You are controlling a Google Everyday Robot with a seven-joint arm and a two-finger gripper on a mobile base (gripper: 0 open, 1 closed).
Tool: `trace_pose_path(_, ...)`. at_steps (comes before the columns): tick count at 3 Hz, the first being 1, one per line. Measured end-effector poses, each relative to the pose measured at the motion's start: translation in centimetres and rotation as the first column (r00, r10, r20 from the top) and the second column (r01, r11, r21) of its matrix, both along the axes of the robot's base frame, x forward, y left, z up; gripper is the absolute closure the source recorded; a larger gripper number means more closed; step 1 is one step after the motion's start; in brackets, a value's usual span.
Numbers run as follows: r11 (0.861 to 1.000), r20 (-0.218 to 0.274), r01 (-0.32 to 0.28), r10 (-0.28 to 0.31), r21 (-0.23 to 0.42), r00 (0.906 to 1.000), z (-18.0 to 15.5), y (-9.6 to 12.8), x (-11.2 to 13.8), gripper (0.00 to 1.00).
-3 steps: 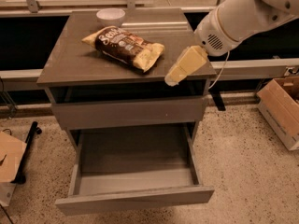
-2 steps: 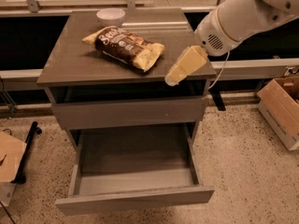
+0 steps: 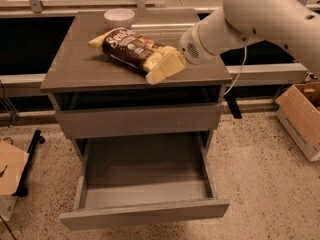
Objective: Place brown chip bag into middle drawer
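The brown chip bag (image 3: 131, 49) lies on the cabinet top, dark brown with white lettering and yellow-tan ends. My gripper (image 3: 165, 67), cream-coloured at the end of the white arm (image 3: 250, 19), reaches in from the right and sits at the bag's near right end, overlapping it. The middle drawer (image 3: 145, 215) is pulled wide open below. Its bare grey floor holds nothing. The drawer above it (image 3: 137, 121) shows only its flat closed front.
A small white bowl (image 3: 119, 18) stands at the back of the cabinet top, behind the bag. A cardboard box (image 3: 302, 116) sits on the floor at the right. Flattened cardboard (image 3: 10, 166) and a black pole (image 3: 31, 156) lie at the left.
My gripper has moved left across the cabinet top, from clear of the bag to its right end. The bag, bowl and drawer have not moved.
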State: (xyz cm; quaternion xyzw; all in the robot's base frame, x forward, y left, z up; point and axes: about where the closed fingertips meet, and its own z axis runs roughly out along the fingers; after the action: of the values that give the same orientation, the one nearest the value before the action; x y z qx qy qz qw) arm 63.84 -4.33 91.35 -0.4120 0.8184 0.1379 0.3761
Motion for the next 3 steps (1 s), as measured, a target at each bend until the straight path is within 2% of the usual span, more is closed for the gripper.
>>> trace_pose_path(1, 0.997, 0.008, -0.002, 0.002, 0.077, 1.0000, -0.7, 3.3, 3.0, 0.00)
trace_pose_path(2, 0.987, 0.014, 0.004, -0.006, 0.161, 0.9999, -2.7, 6.9, 7.7, 0.00)
trace_pose_path(3, 0.978, -0.009, 0.012, -0.010, 0.208, 0.9999, -5.2, 9.0, 10.6, 0.00)
